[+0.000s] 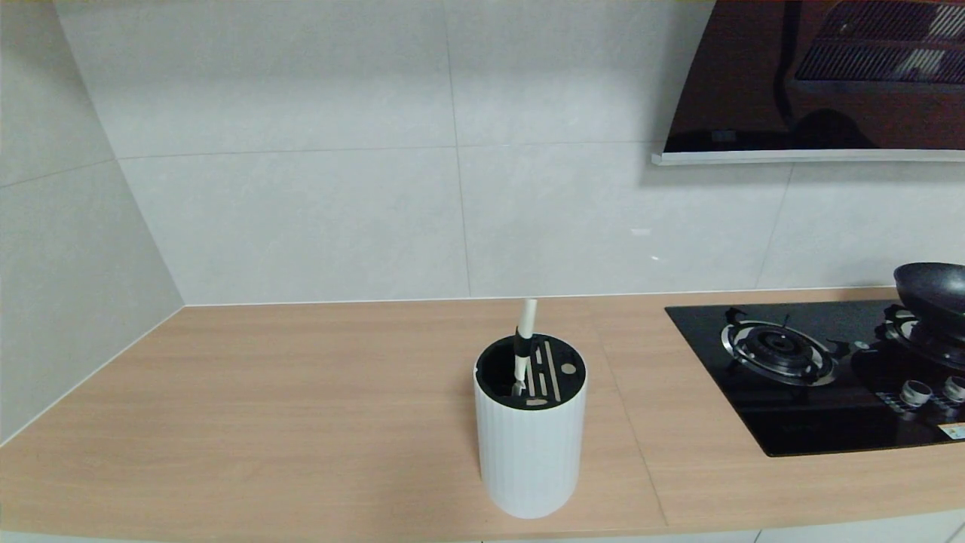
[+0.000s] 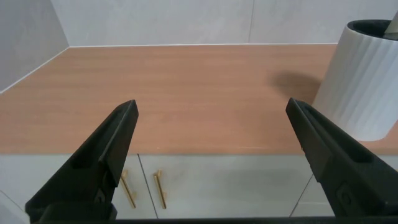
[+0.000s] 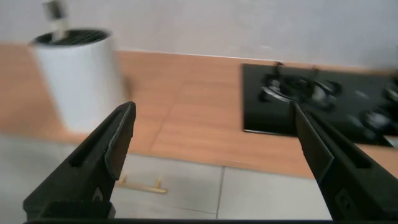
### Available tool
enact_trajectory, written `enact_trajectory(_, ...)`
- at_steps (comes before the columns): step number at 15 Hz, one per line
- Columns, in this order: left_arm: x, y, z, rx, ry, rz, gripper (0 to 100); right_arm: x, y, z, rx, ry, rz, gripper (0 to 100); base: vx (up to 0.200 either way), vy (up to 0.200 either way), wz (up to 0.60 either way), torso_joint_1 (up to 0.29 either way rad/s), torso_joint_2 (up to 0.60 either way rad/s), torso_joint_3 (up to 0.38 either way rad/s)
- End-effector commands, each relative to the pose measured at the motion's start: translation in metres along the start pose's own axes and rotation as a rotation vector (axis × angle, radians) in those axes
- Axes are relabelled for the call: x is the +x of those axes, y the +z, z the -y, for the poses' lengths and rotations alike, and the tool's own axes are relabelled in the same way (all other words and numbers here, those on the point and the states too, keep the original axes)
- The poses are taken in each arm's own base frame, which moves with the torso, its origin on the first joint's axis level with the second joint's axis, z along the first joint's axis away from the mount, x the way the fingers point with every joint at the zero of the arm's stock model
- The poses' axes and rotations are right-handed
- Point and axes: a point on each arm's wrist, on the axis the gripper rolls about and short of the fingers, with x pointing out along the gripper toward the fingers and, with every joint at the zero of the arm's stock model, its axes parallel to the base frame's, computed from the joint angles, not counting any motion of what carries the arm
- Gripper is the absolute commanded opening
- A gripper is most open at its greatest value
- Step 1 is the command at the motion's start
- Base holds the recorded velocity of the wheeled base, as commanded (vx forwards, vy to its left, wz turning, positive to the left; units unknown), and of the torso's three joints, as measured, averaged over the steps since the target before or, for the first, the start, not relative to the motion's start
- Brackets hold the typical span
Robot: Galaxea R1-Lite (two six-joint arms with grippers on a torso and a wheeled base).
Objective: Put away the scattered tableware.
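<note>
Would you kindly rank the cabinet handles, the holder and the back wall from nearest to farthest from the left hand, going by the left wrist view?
1. The cabinet handles: below the front edge of the counter, just beyond the left hand.
2. The holder: standing on the counter, near its front edge.
3. The back wall: behind the counter, farthest off.

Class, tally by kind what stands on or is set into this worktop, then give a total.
Utensil holder: 1
Utensil standing in the holder: 1
Pan: 1
Gas hob: 1
Total: 4
</note>
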Motion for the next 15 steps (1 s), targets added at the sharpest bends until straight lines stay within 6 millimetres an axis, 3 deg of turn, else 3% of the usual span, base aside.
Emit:
enact_trajectory(1, 0.0001, 0.0001, 0.0000, -0.001, 0.001, -0.001, 100, 0.0003, -0.0008, 0.0007, -0.015, -0.033, -0.017, 100, 0.000, 0.000, 0.00, 0.000, 0.00, 0.000)
enact_trajectory(3, 0.0001, 0.0001, -0.0001, -0.001, 0.002, -0.001, 100, 0.0007, -0.0037, 0.0019, 0.132, -0.104, -0.056, 100, 0.000, 0.000, 0.00, 0.000, 0.00, 0.000)
enact_trajectory(15, 0.0001, 0.0001, -0.0001, -0.001, 0.002, -0.001, 100, -0.0004, -0.0040, 0.0023, 0.138, -0.113, -0.043, 100, 0.000, 0.000, 0.00, 0.000, 0.00, 0.000)
